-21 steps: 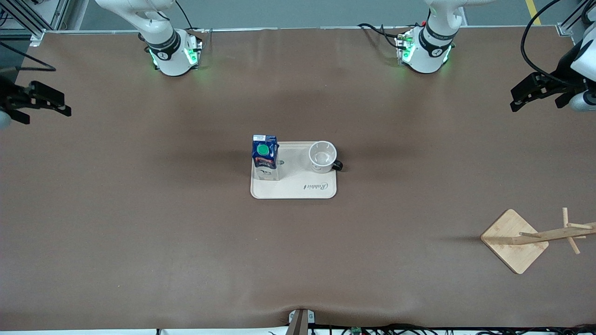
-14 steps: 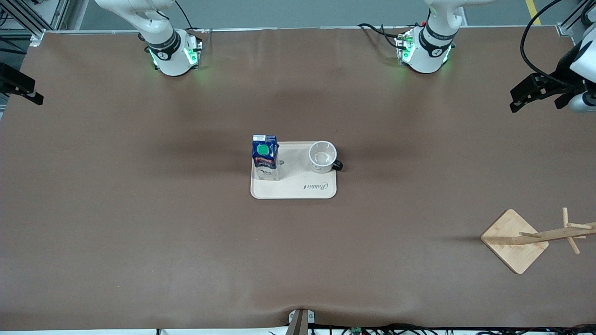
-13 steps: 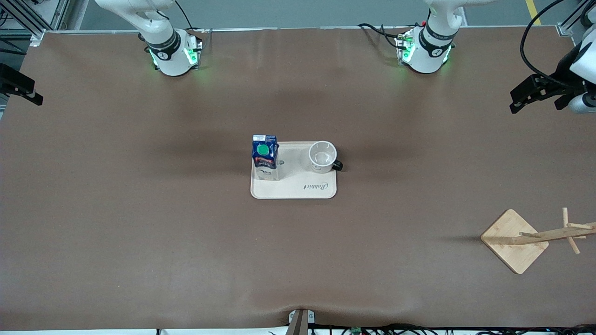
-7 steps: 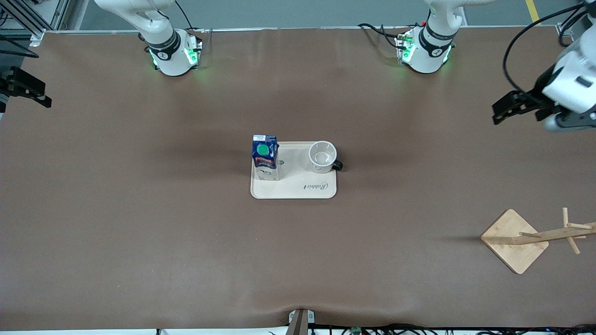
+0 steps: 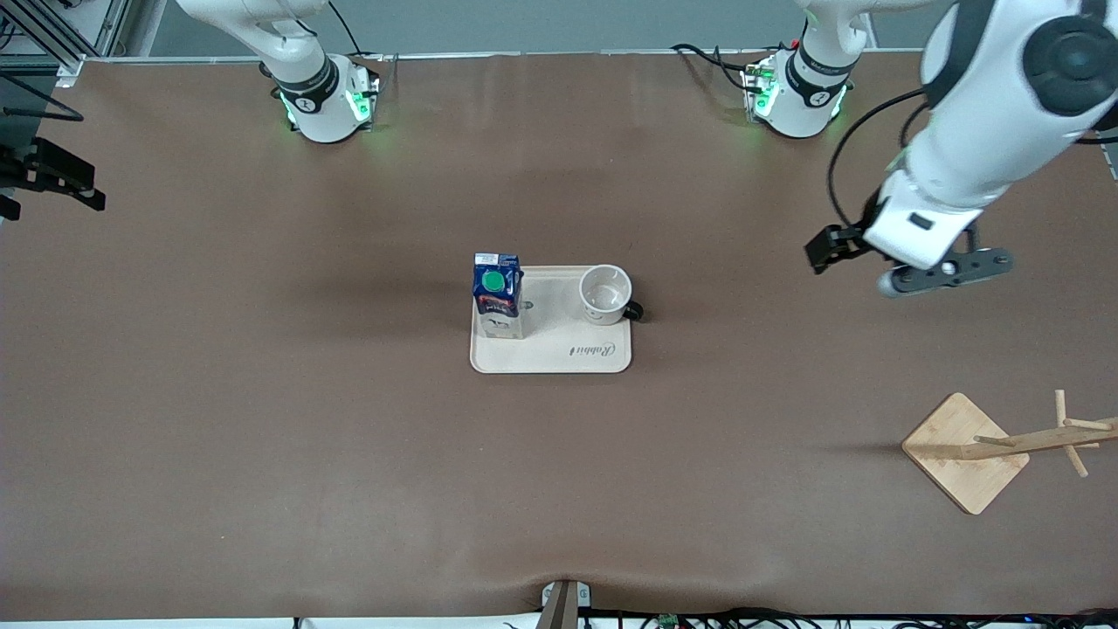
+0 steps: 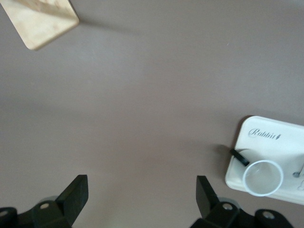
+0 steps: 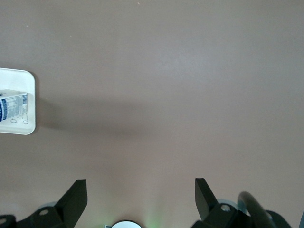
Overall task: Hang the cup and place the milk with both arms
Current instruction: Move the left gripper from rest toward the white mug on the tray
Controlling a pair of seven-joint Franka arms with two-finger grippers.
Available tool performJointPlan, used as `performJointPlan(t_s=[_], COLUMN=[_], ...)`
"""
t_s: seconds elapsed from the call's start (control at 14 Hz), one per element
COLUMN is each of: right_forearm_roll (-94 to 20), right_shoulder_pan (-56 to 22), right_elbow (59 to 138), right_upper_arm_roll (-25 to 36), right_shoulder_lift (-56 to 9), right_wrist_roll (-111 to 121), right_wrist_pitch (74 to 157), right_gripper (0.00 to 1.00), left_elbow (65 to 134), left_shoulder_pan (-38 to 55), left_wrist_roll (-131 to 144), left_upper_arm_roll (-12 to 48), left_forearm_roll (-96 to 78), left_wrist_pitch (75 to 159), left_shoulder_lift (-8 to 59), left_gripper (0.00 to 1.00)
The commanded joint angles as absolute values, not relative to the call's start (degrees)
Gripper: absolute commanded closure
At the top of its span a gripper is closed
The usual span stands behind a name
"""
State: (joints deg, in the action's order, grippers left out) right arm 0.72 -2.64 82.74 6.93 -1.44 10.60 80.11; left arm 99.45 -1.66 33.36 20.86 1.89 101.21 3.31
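1. Brown cloth covers the bench (image 5: 262, 419), and a cream tray (image 5: 559, 356) lies in the middle of it.
2. The left end effector (image 5: 828, 248) hangs open and empty over bare bench, with the tray well apart from it, toward the right arm's end.
3. The white cup (image 5: 605, 293) stands on the tray, the corner closest to that end effector.
4. The blue milk (image 5: 497, 294) stands on the tray too, at its end toward the right end effector (image 5: 54, 179).
5. That one is open and empty, up at the bench edge.
6. A wooden rack (image 5: 1004, 447) stands toward the left arm's end.
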Motion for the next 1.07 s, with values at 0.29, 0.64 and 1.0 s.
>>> performJointPlan(t_s=[0.29, 0.64, 1.0], right_forearm_roll=[1.6, 1.8, 1.8], right_shoulder_pan=[-1.7, -1.3, -1.2], right_elbow=[81.7, 81.8, 81.9], right_upper_arm_roll=[6.8, 6.8, 6.8], right_shoulder_lift=[-3.8, -6.0, -6.1], right_wrist_roll=[10.6, 10.7, 10.7], right_wrist_pitch=[80.2, 80.2, 80.2], right_gripper=[0.00, 0.00, 0.00], left_elbow=[104.7, 107.3, 107.1], left_shoulder_pan=[-1.9, 4.6, 10.6], left_wrist_roll=[52.2, 68.9, 86.2], left_upper_arm_roll=[30.0, 30.9, 30.9], left_forearm_roll=[2.1, 3.0, 11.5], left_wrist_pitch=[111.3, 119.9, 125.9], left_shoulder_lift=[8.5, 14.1, 22.7], left_gripper=[0.00, 0.01, 0.13])
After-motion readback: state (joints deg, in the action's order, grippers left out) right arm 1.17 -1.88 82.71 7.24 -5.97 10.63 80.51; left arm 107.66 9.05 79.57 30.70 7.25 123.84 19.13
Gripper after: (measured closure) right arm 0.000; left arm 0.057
